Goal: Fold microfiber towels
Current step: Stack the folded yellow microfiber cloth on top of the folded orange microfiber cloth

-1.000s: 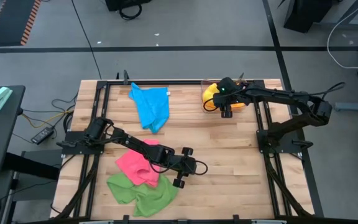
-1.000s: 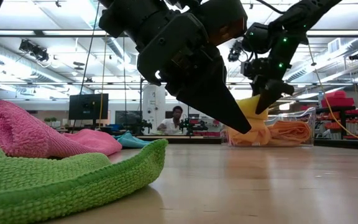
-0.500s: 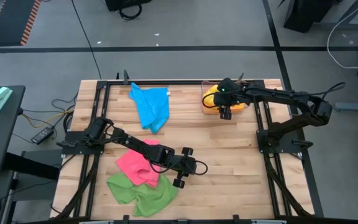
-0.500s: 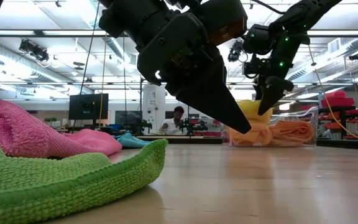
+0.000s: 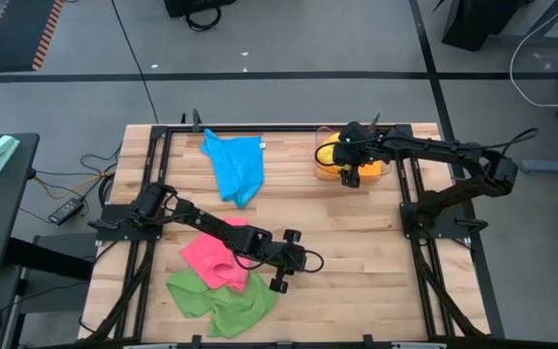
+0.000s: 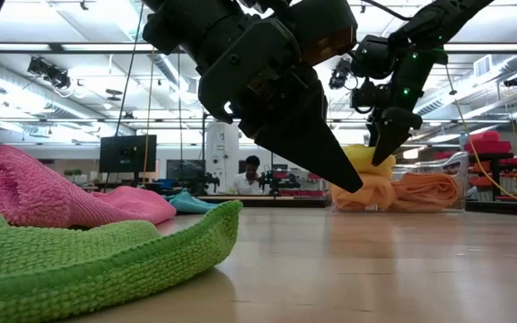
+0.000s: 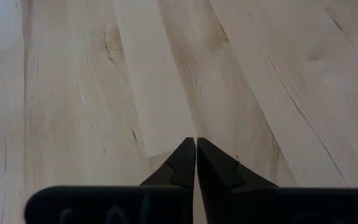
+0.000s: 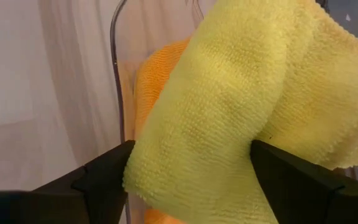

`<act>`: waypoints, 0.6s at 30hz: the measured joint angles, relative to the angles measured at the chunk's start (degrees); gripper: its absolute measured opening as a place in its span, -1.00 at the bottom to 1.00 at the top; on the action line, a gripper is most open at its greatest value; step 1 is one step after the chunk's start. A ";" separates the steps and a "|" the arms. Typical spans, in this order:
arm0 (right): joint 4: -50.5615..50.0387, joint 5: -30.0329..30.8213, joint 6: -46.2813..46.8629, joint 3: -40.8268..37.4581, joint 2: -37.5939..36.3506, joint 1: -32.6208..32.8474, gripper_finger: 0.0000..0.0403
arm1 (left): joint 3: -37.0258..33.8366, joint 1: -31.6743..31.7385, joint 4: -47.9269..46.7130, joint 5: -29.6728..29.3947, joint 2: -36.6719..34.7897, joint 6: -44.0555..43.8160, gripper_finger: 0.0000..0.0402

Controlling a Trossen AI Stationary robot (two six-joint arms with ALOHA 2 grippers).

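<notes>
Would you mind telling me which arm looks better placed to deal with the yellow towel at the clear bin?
The right one, probably. Its pincer stands open around the yellow towel over the clear bin. The left pincer is shut above bare table, near the pink towel.

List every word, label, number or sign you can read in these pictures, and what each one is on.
None can be read.
The screens in the room behind the table are too far off to show any text.
The towels, the clear bin and the wooden table carry no visible writing.
</notes>
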 joint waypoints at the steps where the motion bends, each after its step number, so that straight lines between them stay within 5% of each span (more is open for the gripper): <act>1: 0.03 -0.01 0.00 0.00 0.00 0.00 0.65 | 0.00 0.00 0.00 0.00 0.00 0.00 -0.87; 18: -0.68 5.51 -3.40 -0.02 -0.11 0.04 0.71 | 0.00 0.00 -0.02 0.00 0.00 0.02 -0.86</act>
